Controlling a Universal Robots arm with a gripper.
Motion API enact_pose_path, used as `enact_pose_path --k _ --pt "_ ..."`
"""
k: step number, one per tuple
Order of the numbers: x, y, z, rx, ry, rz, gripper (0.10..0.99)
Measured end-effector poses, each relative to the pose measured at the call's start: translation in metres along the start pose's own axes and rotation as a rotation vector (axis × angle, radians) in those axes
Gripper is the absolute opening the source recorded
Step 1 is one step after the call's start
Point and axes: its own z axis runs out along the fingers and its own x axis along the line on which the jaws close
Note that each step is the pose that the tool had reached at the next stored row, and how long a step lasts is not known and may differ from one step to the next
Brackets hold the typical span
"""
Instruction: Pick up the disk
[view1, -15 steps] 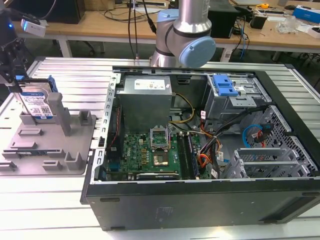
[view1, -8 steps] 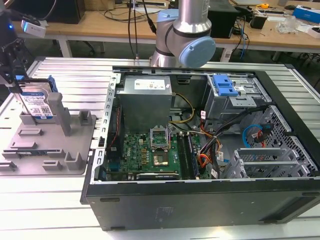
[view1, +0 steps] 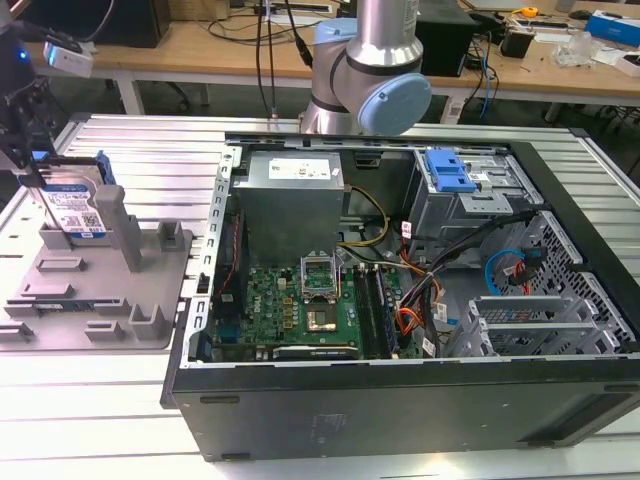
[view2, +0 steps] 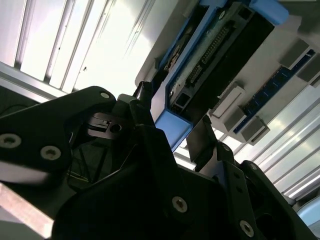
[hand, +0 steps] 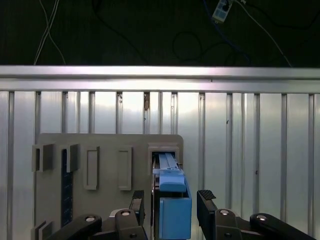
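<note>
exterior view: the disk (view1: 78, 212) stands upright in the grey fixture (view1: 110, 300) on the ribbed worktop (view1: 140, 150), beside an open computer case (view1: 400, 420). first wrist view: gripper (hand: 171, 200) jaws spread astride its blue rail, apparently not gripping.

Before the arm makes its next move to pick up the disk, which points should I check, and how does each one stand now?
1. Disk stands upright in the grey fixture: ok.
2. Pincer straddles the disk's top edge, one side each, in both wrist views: ok.
3. Pincer open, with a gap beside each of the fingers in the first wrist view: ok.
4. Disk clamped: not ok, the pincer is not yet closed on it.
5. How far down the disk the fingers reach: cannot tell.
6. Computer case lies apart, toward the exterior view's right: ok.
</note>
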Motion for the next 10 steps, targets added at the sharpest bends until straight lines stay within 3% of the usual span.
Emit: enact_pose_path --k 10 --pt "0.0002 -0.0002 0.0045 0.000 0.0000 0.000 0.541"
